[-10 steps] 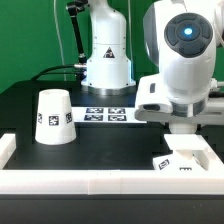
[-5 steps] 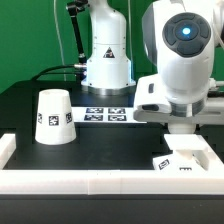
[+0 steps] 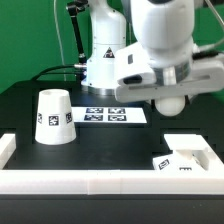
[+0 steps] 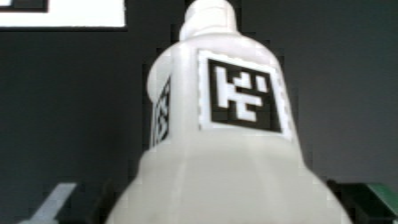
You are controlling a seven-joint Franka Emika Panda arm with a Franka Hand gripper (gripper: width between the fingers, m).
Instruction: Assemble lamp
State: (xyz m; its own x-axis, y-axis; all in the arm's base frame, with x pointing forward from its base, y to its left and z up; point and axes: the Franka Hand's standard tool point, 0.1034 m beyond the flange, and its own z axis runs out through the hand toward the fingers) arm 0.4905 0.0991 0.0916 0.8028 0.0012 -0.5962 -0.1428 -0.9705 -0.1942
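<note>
My gripper (image 3: 168, 91) hangs above the black table (image 3: 110, 145) in the upper right of the exterior view, clenched on the lamp's bulb (image 3: 171, 102), whose rounded white end shows just beneath it, clear of the surface. From the wrist, the bulb (image 4: 222, 130) fills the middle of the frame from top to bottom, its square black-and-white tag facing the camera, with the grey edges of my fingers (image 4: 54, 202) beside it and dark tabletop behind. The shade (image 3: 53, 117) stands upright on its wide end at the exterior view's left, well apart from the bulb. The blocky base (image 3: 190, 150) sits in the lower right, just behind the white border rail (image 3: 100, 180) that runs along the front edge. The marker board (image 3: 108, 115) lies flat at mid-table before my arm's white pedestal (image 3: 107, 65). A green backdrop (image 3: 30, 40) closes the room behind.
</note>
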